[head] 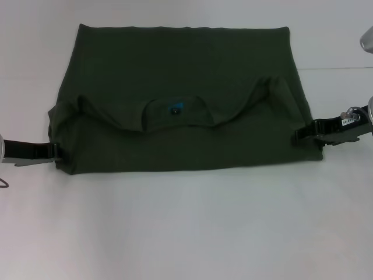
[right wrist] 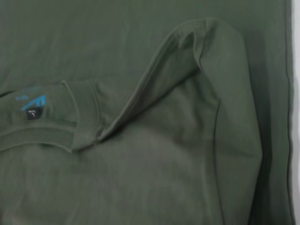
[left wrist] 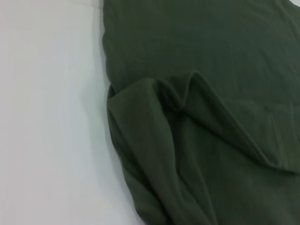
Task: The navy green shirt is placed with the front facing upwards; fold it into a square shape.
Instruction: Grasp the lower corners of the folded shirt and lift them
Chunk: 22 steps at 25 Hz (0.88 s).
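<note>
Head view: I see the navy green shirt (head: 186,99) folded across the white table (head: 186,233), my left gripper (head: 56,153) pinching its edge and right gripper (head: 300,135) closing at the other; a second fold probably comes next.

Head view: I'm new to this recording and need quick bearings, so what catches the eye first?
The navy green shirt dominates the middle of the white table, already folded over so its collar and neck label lie at the centre. The left gripper sits at its near left corner and the right gripper at its right edge, low against the cloth.
</note>
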Available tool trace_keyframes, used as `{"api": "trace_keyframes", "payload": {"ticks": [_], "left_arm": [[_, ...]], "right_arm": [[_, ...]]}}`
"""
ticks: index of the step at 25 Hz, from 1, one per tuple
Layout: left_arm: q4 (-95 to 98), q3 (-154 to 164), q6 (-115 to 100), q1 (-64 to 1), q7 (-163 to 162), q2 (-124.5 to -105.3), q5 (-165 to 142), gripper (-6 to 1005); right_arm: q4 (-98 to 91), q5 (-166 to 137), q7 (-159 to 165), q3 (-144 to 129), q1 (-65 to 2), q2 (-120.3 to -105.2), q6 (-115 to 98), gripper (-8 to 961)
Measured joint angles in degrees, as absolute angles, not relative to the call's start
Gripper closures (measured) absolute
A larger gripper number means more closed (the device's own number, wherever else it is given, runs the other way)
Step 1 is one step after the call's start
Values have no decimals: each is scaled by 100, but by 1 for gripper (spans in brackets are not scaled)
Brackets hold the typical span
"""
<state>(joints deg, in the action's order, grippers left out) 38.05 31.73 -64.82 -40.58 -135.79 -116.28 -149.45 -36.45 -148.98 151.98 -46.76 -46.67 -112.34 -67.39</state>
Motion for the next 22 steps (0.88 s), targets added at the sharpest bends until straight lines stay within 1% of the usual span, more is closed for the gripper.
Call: {"api": "trace_keyframes", "payload": {"ticks": [7,12,22], "left_arm": [[3805,3173,-6487,-4061,-13572,-11628,-14945,957],[3805,3173,-6487,-4061,-13570,-11628,-14946,956],[3806,3226,-6486,-4061,-13570,-11634,-14943,955]], "right_arm": [[-3703,-14897,15185,-4901,-4638,-11248,-6603,365],[-3698,-14897,15183,-4975,-4661,-11251,-6600,610],[-3695,-14903,15221,-5180,-4633,-11230,-6591,825]]}}
